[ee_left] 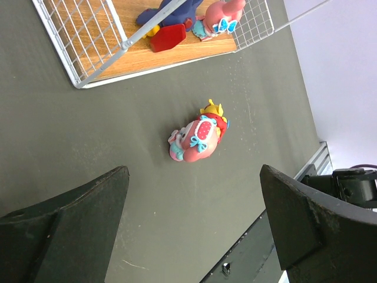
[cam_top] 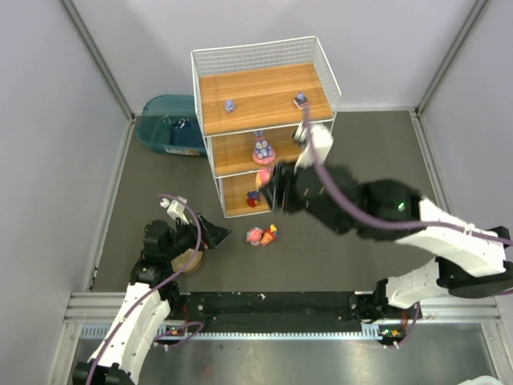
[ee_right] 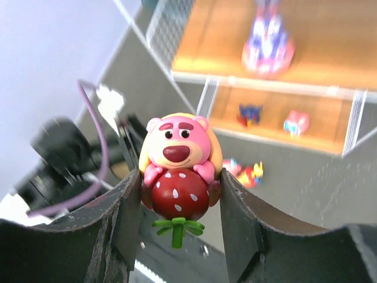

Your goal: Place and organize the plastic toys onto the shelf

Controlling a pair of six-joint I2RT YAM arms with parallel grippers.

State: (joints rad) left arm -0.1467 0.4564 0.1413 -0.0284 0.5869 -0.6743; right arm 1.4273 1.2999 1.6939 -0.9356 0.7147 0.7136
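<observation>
Right claw [ee_right: 179, 200] grip is identified as the chief point of risk. A pink bear figurine [ee_right: 177, 156] hugging a strawberry is pinched only at its rounded lower sides. A twist or slip out of the pads may be expected if the wrist is tilted sharply or the toy is brushed against anything.

The shelf [cam_top: 256, 96] is faced at close range, with its wire-mesh sides and white posts just beside the arm. A strike on these is judged possible on approach, and the purple cable [cam_top: 337, 200] draped along the arm could be snagged on a mesh corner. The purple-eared bunny [cam_top: 262, 148] on the middle tier could be toppled by a careless entry. The lowest tier is occupied by two small figures [ee_left: 168, 26], but much free board is left there and a knock is judged only possible if that tier is chosen.

The right claw is found part-way closed and clamped on the bear figurine, which is carried clear of the bench [cam_top: 377, 136] in front of the shelf's lower tiers.

The left claw [ee_left: 194, 174] is spread fully wide, and nothing is held or touched by it. It is poised to the left of a pair of toys [ee_left: 197, 138] lying together on the bench just before the shelf. These are not yet shelved.
</observation>
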